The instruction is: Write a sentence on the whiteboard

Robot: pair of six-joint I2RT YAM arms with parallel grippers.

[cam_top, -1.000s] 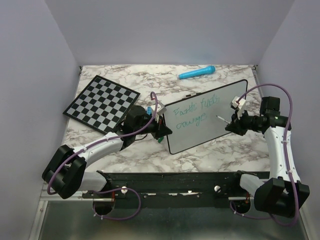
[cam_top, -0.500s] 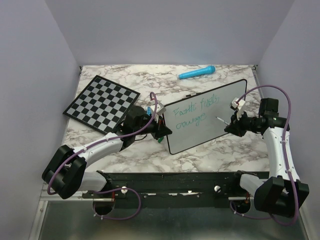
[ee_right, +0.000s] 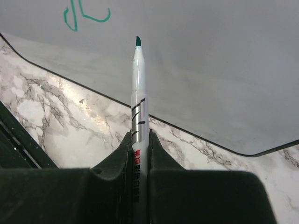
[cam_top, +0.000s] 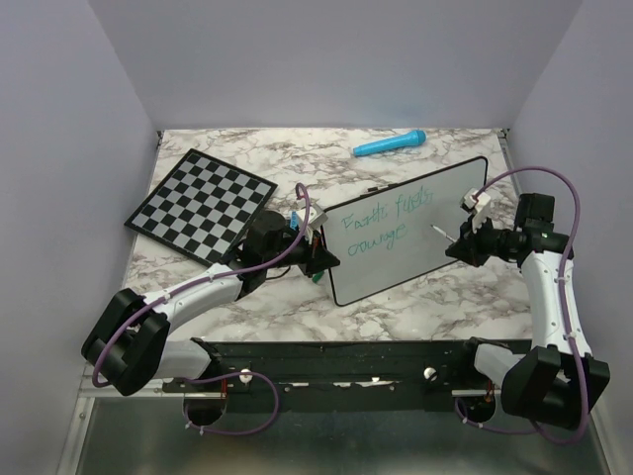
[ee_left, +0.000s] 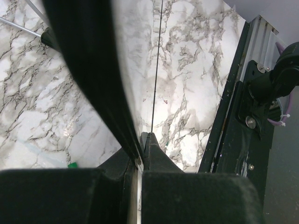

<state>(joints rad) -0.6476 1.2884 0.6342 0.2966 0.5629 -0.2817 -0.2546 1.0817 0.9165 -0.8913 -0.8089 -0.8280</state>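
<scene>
The whiteboard (cam_top: 435, 213) lies tilted on the marble table, black-framed. The sentence (cam_top: 381, 224) shows on it as two teal-green lines. My left gripper (cam_top: 322, 259) is shut on the whiteboard's left edge; in the left wrist view the black frame (ee_left: 93, 74) runs into the closed left gripper (ee_left: 142, 138). My right gripper (cam_top: 463, 245) is shut on a white marker (ee_right: 139, 98) with a green tip. The tip points at bare whiteboard (ee_right: 215, 60) to the right of the second line; whether it touches I cannot tell. A green stroke (ee_right: 84, 15) shows at the top of the right wrist view.
A black-and-white chessboard (cam_top: 202, 204) lies at the back left. A light blue pen-like object (cam_top: 389, 144) rests near the back wall. A black rail (cam_top: 336, 361) runs along the near edge, and walls close in on both sides.
The right gripper and its marker have barely moved. The left arm and the whiteboard have stayed put, and the writing looks unchanged.
</scene>
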